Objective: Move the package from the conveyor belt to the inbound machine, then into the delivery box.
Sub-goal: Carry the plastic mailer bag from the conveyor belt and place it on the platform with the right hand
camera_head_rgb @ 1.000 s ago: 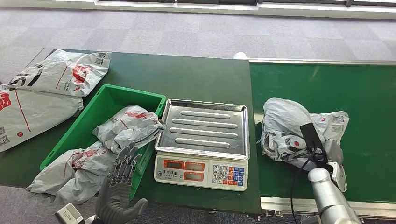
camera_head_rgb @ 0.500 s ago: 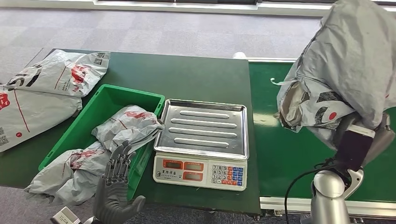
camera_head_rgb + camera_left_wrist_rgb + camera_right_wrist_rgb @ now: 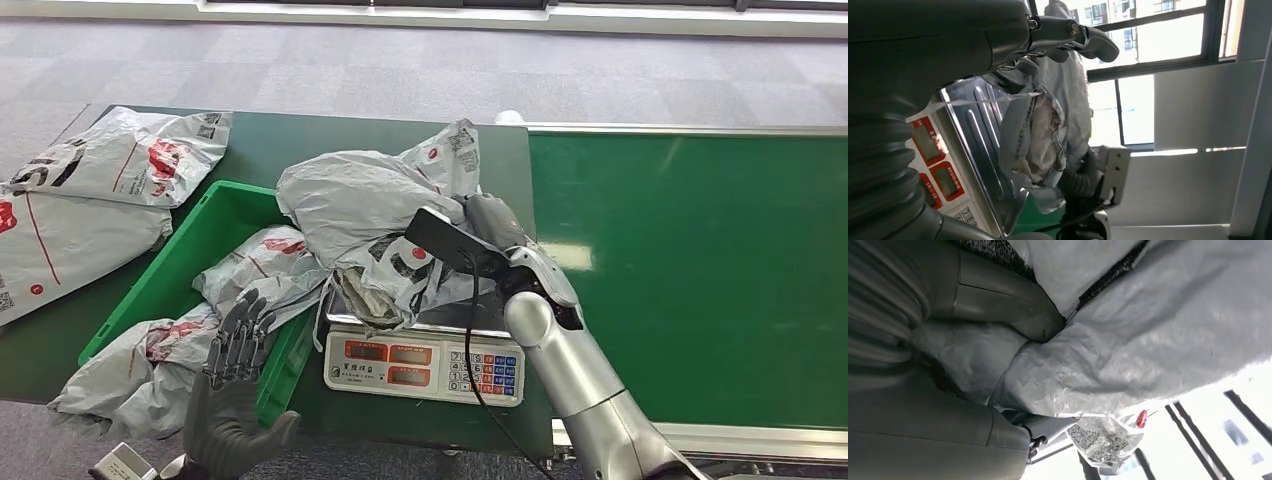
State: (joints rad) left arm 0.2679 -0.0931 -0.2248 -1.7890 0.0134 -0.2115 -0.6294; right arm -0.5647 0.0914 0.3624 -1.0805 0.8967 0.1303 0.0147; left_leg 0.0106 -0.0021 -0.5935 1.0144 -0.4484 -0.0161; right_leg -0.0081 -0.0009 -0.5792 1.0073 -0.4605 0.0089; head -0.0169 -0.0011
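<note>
A crumpled grey package (image 3: 365, 205) with red marks sits over the steel tray of the scale (image 3: 425, 365); whether it rests on the tray I cannot tell. My right hand (image 3: 490, 228) grips it from the belt side. In the right wrist view the package (image 3: 1148, 340) presses against that hand's thumb (image 3: 998, 295). The left wrist view has the package (image 3: 1040, 132) above the ribbed tray (image 3: 975, 125). My left hand (image 3: 235, 350) hangs open, fingers apart, at the front edge of the green delivery box (image 3: 190, 255). The green conveyor belt (image 3: 690, 270) lies to the right.
Inside the green box lies a grey package (image 3: 262, 268), and another (image 3: 125, 370) droops over its front corner. Two more packages (image 3: 140, 155) lie on the dark green table at the far left. The scale's keypad faces me.
My right arm has swung the package from high above the belt leftward and down over the scale's tray. The left hand has hardly moved.
</note>
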